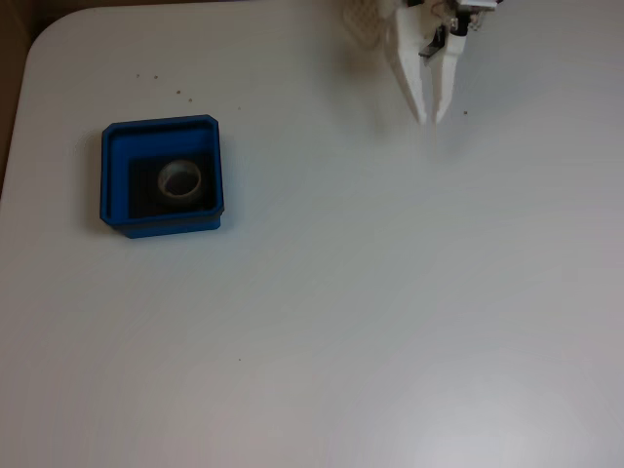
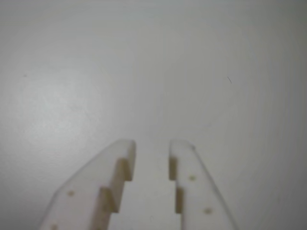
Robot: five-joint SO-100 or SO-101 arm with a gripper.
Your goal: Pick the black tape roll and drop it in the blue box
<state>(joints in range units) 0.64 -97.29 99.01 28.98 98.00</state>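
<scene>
While the black tape roll point(image 1: 180, 180) lies inside the blue box point(image 1: 162, 129) at the fixed view's left, the gripper point(image 1: 430, 118) hangs well apart at the top. Seen from the wrist view, the gripper point(image 2: 152, 146) holds nothing, fingers point(image 2: 189, 178) slightly parted above the bare white table point(image 2: 144, 72).

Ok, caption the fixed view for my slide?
Black tape roll resting inside the blue box; empty white gripper away at top.

Desk point(image 1: 390, 322): open, unobstructed surface across centre, right and bottom in the fixed view. Sole obstacle: blue box point(image 1: 163, 127), left side, black tape roll point(image 1: 180, 180) inside.
</scene>
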